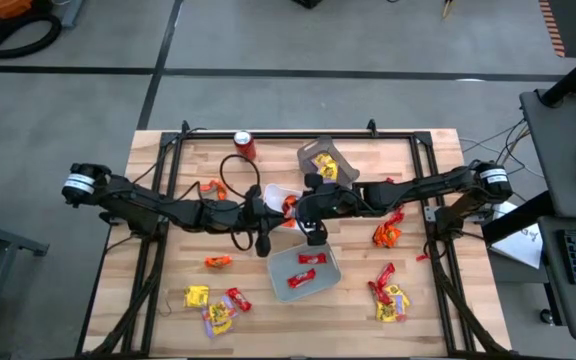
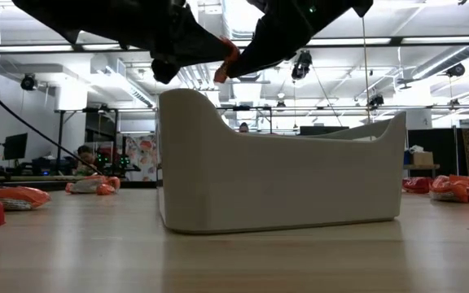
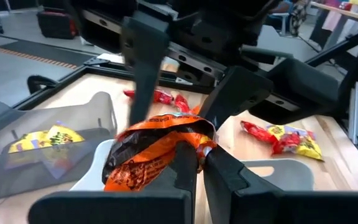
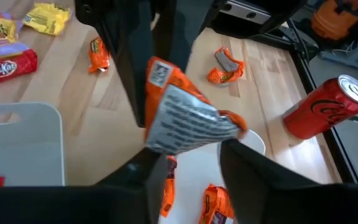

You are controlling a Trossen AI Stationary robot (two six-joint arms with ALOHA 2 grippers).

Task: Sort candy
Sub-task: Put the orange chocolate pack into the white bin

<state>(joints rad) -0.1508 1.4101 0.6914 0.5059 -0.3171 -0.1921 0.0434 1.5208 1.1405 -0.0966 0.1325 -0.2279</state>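
An orange wrapped candy (image 3: 157, 149) hangs in the air between my two grippers, above the white tray (image 1: 271, 189) that holds other orange candy (image 4: 213, 205). My left gripper (image 3: 202, 163) is shut on it. My right gripper (image 4: 194, 168) faces it from the table's right, open, one finger on each side of the candy's silver back (image 4: 188, 121). In the high view the candy (image 1: 289, 205) sits between my left gripper (image 1: 268, 208) and my right gripper (image 1: 306, 205). Other candy lies loose on the table. My left gripper pinches the crimped end of the orange wrapper (image 3: 202, 144) between its two fingers, coming level from the table's left. The candy is lifted clear above the trays (image 2: 228, 57). My right gripper: its fingers (image 3: 143, 74) flank the candy; whether they touch it I cannot tell.
A grey tray with yellow candy (image 1: 323, 160) stands at the back, and a grey tray with red candy (image 1: 304, 268) in front. A red soda can (image 1: 245, 145) stands at the back left. Loose candy lies at the front left (image 1: 213, 305) and at the right (image 1: 388, 285).
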